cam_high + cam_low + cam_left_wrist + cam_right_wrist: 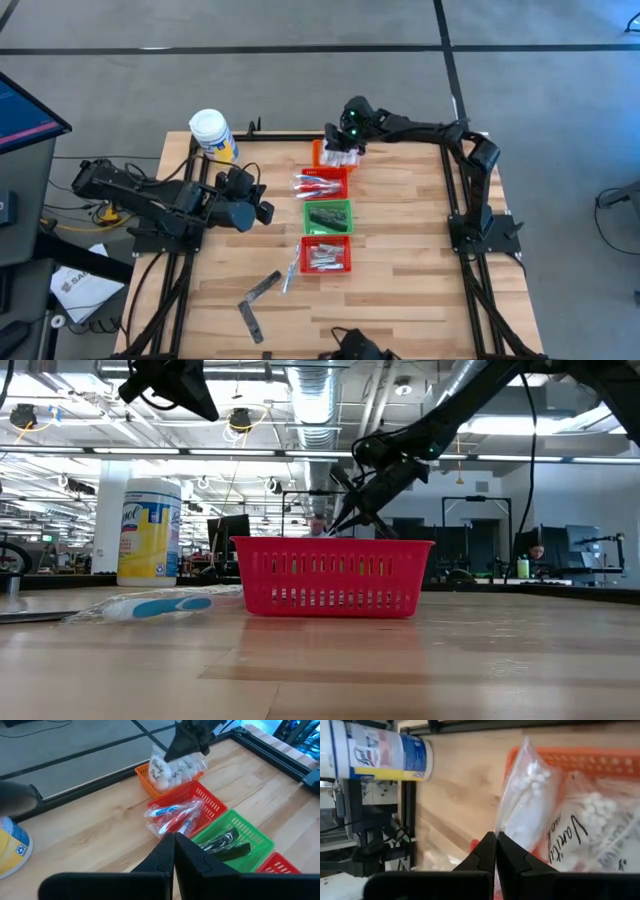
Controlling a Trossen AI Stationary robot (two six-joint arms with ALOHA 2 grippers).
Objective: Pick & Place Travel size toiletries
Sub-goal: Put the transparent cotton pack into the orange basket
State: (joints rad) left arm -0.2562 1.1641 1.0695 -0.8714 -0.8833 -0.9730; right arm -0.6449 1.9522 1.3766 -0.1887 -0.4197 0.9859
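Right gripper (345, 143) is positioned over the orange basket (318, 153) at the far end of the basket row, with its fingers pressed together; whether an edge of the clear sachets (545, 815) below it is pinched cannot be told. These sachets, with white contents and dark handwriting, are piled in the orange basket. Left gripper (262, 211) is held above the table left of the row, its fingers pressed together and nothing held.

Four baskets are lined up from far to near: orange, then a red basket (338, 191) in which red, white and blue toothbrushes (172, 815) are stacked, then a green basket (328, 204) containing dark flat strips (225, 845), then a nearer red basket (326, 266) holding silvery tubes (322, 256).

Further toiletries are located on the bare table (420, 240) near and left of the row: two dark strips (258, 290) and a slim packaged toothbrush (290, 272). A white wipes canister (213, 134) with a yellow label is stood at the far left corner.
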